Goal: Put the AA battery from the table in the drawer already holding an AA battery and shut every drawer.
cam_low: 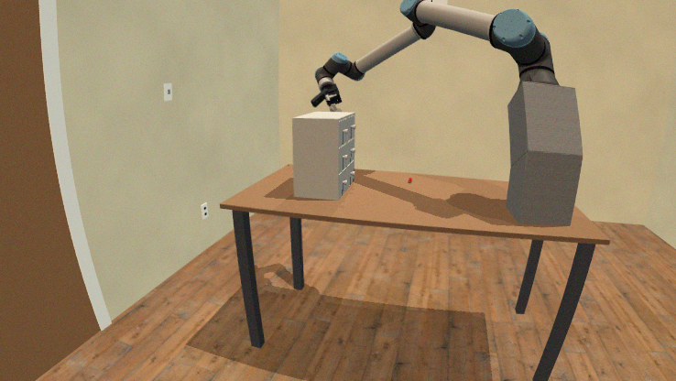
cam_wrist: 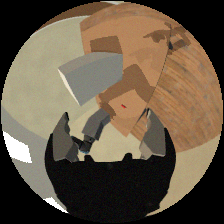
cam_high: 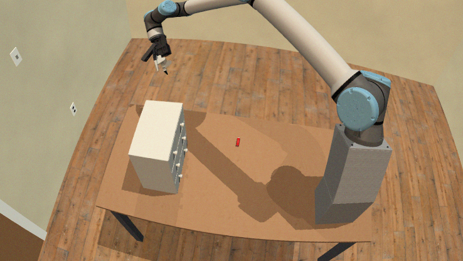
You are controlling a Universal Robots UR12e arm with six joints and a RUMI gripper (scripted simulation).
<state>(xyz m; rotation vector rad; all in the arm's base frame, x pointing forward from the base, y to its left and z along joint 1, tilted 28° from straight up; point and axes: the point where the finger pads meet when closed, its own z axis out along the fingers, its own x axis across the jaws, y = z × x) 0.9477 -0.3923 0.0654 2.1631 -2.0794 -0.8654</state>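
The white chest [cam_high: 156, 129] [cam_low: 315, 156] [cam_wrist: 95, 77] stands upright at the left part of the table [cam_high: 210, 207] [cam_low: 378, 208]. Its drawers, with round white knobs, face the robot's base and look shut. What lies inside them is hidden. The red AA battery [cam_high: 238, 142] [cam_low: 409, 179] [cam_wrist: 123, 106] lies on the table between the chest and the robot's base. My gripper [cam_high: 161, 68] [cam_wrist: 107, 110] is open with nothing between its jaws. It hangs in the air above and behind the chest; in the exterior view its tips are partly hidden behind the chest's top.
The grey pedestal [cam_high: 359, 175] [cam_low: 544, 189] carries the arm at the right end of the table. The forearm reaches high over the table's far side. A wall [cam_high: 64, 81] [cam_low: 227, 94] stands left of the chest.
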